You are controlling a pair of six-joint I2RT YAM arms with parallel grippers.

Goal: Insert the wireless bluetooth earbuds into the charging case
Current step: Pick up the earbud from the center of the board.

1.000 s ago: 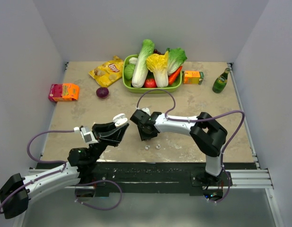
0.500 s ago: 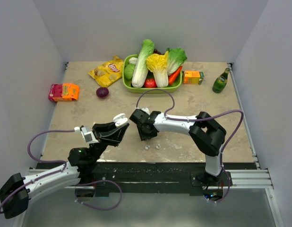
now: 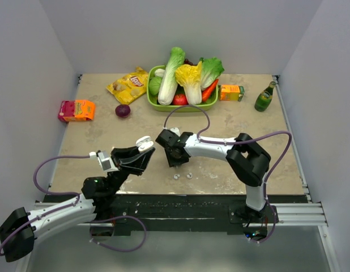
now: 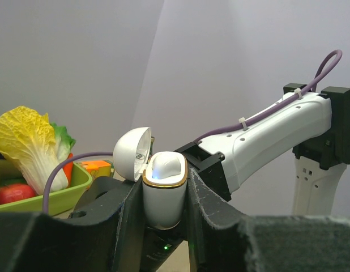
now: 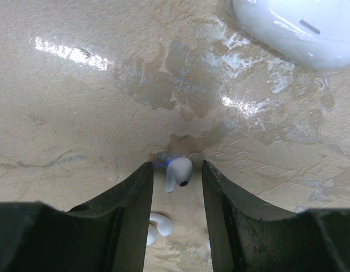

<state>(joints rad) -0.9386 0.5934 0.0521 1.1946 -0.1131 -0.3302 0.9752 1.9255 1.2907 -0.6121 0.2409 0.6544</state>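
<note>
The left claw point(image 4: 163, 195) grips the open charging case point(image 4: 163, 170); the right claw point(image 5: 176, 190), open astride an earbud point(image 5: 180, 170), should close gently, centred.

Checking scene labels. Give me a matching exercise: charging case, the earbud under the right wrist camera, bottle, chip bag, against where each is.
1 charging case
2 earbud
3 bottle
4 chip bag

a far right of the table
b clamped in the left gripper, lid open
c left of the green basket
d on the table, inside the open right gripper

Pairs: 1-b, 2-d, 3-a, 4-c
</note>
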